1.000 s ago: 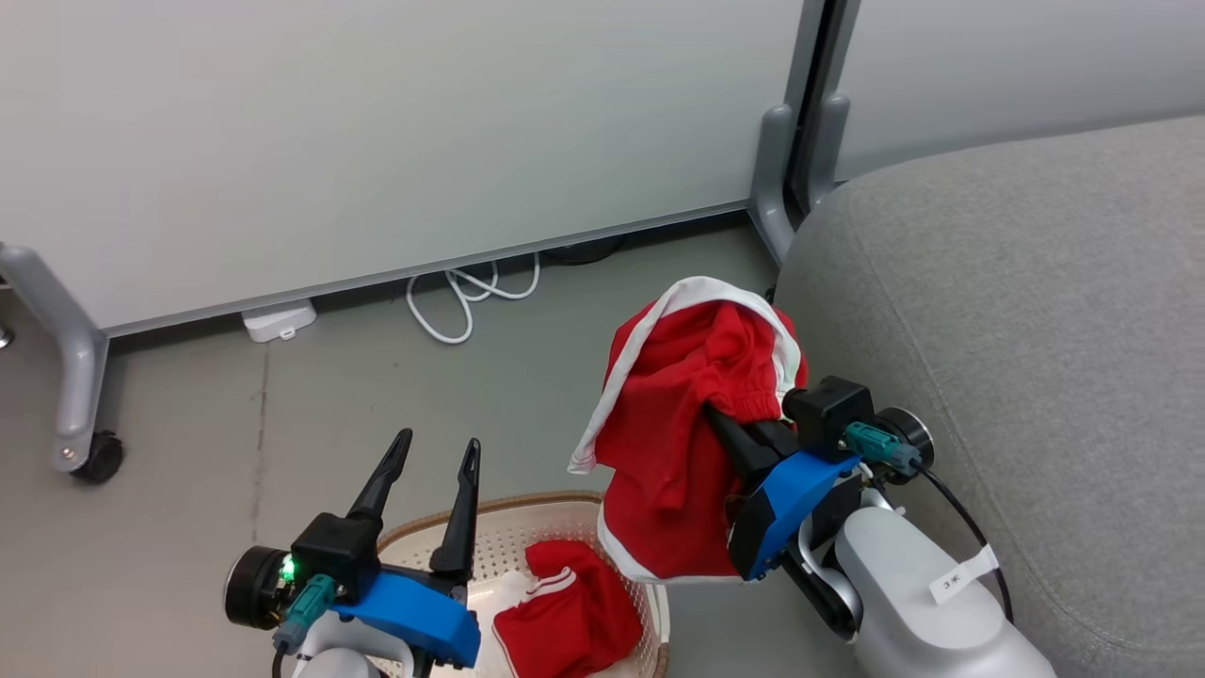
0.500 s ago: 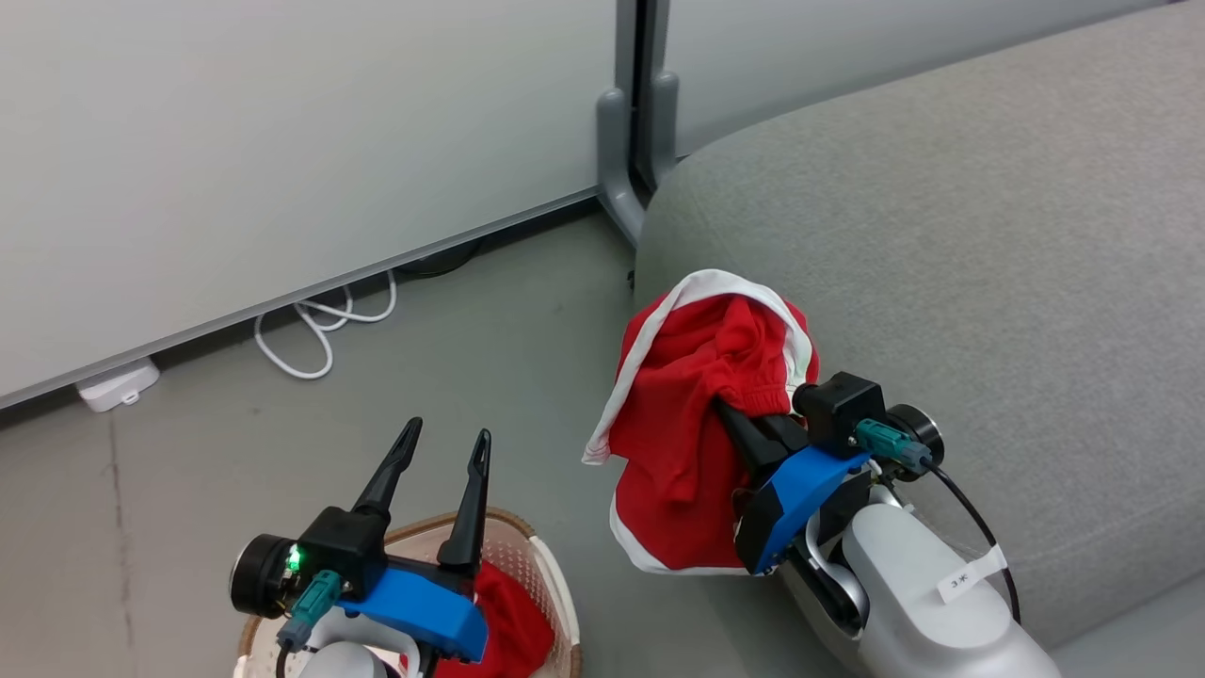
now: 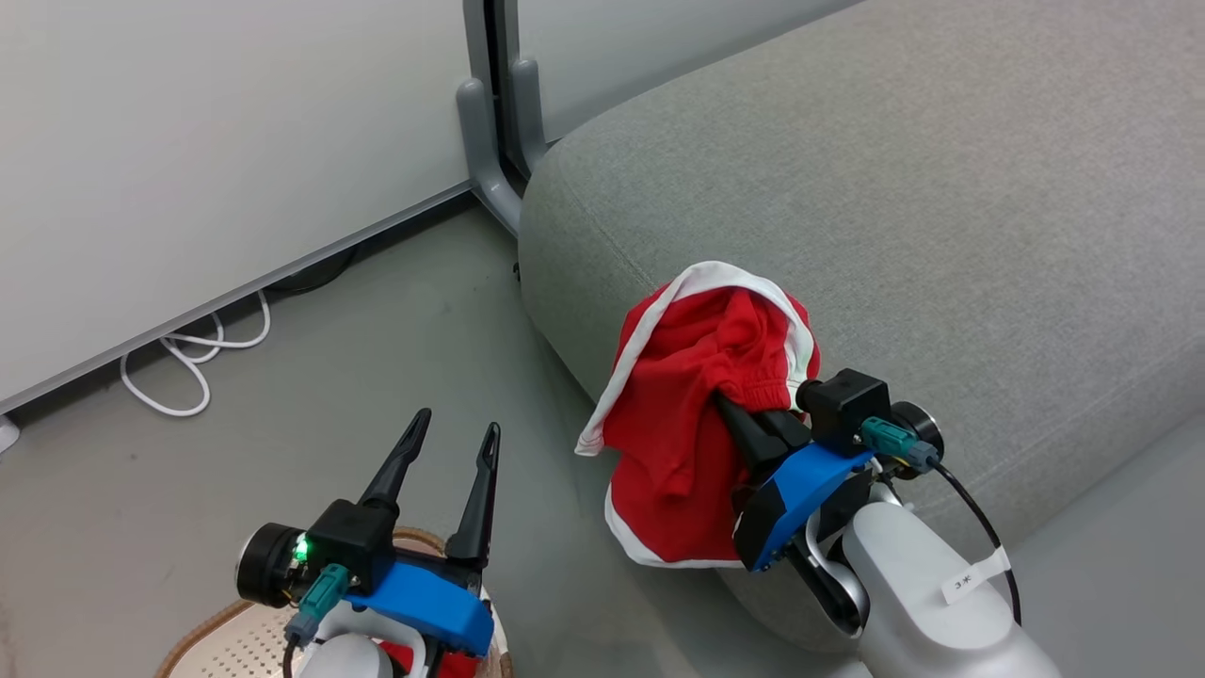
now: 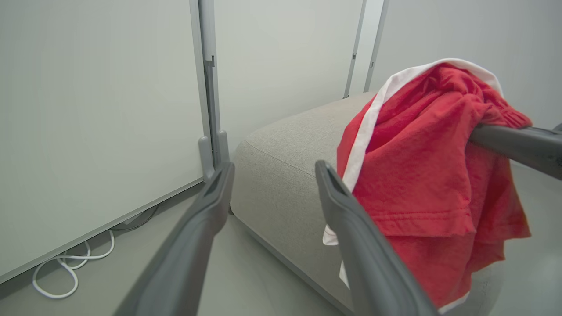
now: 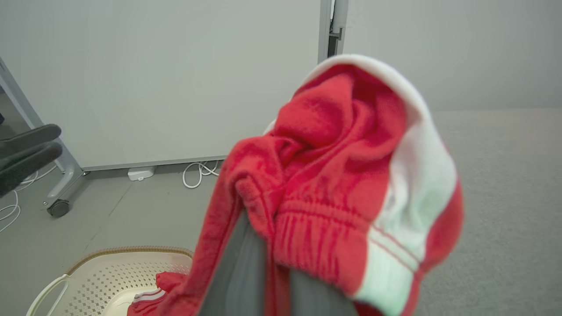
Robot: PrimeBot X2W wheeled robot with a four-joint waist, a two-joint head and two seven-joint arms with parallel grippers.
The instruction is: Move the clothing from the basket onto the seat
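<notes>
Garments number two. One red garment hangs pinched in the closed right gripper, in the air at the edge of the seat, around 5 o'clock in the head view. A second garment lies in the single basket at 7 o'clock. Nothing rests on the one seat yet, so I judge the job under halfway. At 7 o'clock the left gripper stands wide and empty.

clothing: red, white stripes | seat: grey | basket: cream, perforated, brown rim | wall panel: off-white
</notes>
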